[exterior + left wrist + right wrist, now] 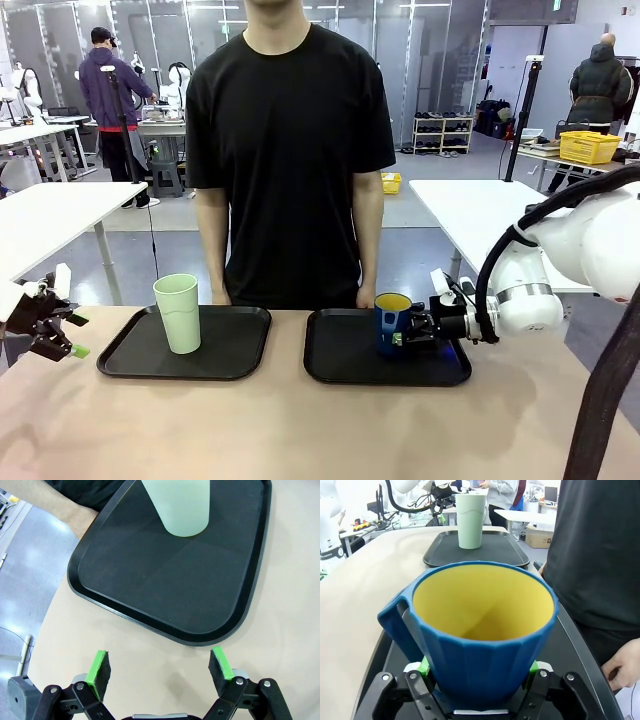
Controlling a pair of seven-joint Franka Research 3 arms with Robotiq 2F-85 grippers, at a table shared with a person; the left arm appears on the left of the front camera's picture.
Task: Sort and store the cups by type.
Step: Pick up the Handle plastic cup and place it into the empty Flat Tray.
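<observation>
The tall pale green tumbler stands upright on the left black tray; I see its base in the left wrist view and all of it far off in the right wrist view. My left gripper hangs open beside that tray's left edge, nothing between its fingers. The dark blue cup with the yellow inside rests on the right black tray. My right gripper reaches in from the right, its green pads on either side of the cup; contact is hidden.
A person in a black shirt stands at the far edge behind both trays, one hand near the right tray's rim and a forearm by the left tray. Bare tan tabletop lies in front of the trays.
</observation>
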